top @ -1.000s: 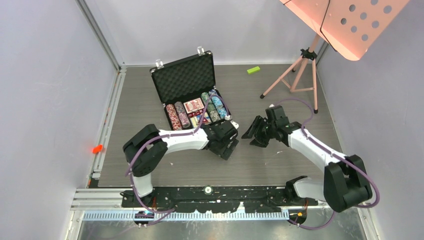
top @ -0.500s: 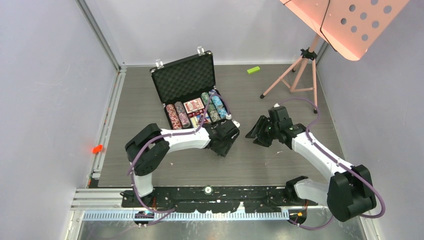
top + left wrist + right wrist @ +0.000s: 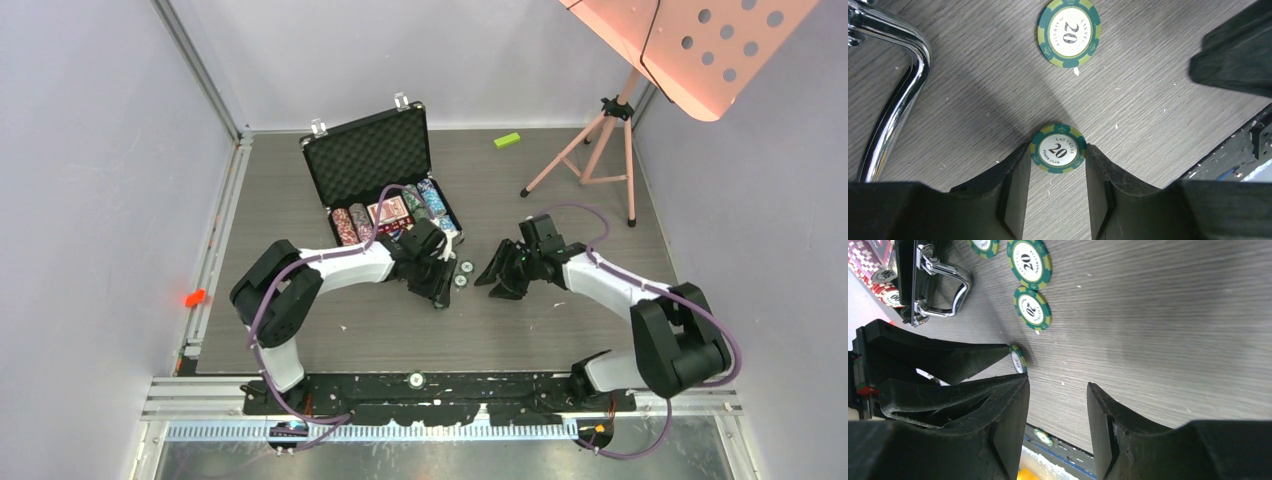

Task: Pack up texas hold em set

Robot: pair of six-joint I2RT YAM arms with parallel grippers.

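The black briefcase (image 3: 372,160) stands open at the back left, with rows of striped chips (image 3: 345,226) and a red-backed card deck (image 3: 388,211) in its tray. My left gripper (image 3: 1058,150) is shut on a green "20" poker chip (image 3: 1058,151), which is pinched on edge between its fingertips at the table surface. A second green chip (image 3: 1068,32) lies flat just beyond it. In the top view two loose chips (image 3: 463,273) lie between the grippers. My right gripper (image 3: 1057,382) hovers open over bare table with nothing between its fingers, facing the left gripper (image 3: 928,357).
The case's chrome handle (image 3: 898,100) is close on the left of my left gripper. A pink tripod stand (image 3: 600,140) is at the back right and a small green block (image 3: 507,140) at the back. One green chip (image 3: 1043,436) lies below the table's front edge.
My left gripper closed on a green chip and shifted back-left toward the case, uncovering two loose chips. My right gripper moved slightly left toward them, still open.
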